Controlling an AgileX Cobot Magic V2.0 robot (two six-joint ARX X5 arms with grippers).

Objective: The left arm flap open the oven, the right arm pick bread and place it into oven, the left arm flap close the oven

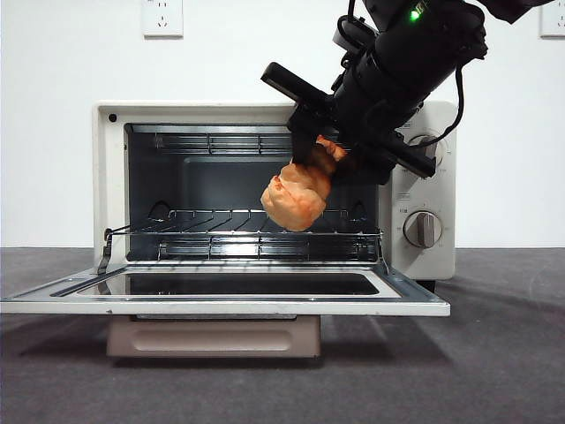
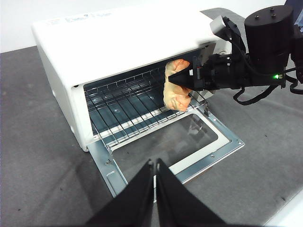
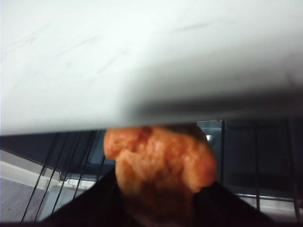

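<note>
The cream-white oven (image 1: 110, 177) stands with its glass door (image 1: 415, 300) flapped down flat toward me. The orange lumpy bread (image 1: 296, 196) hangs in the right half of the oven mouth, just above the wire rack (image 1: 221, 238), not touching it. My right gripper (image 1: 325, 152) reaches in from the upper right and is shut on the bread's top. In the left wrist view the bread (image 2: 176, 92) and right gripper (image 2: 187, 78) show at the oven (image 2: 118, 42) opening. My left gripper (image 2: 155, 165) hovers in front of the open door, jaws together and empty. The right wrist view shows the bread (image 3: 161, 158) under the oven's top edge (image 3: 142, 56).
Two knobs (image 1: 422, 228) sit on the oven's right panel behind the right arm. The lowered door (image 2: 203, 142) juts out over the dark grey table (image 2: 38, 156). A wall socket (image 1: 161, 16) is on the white wall behind.
</note>
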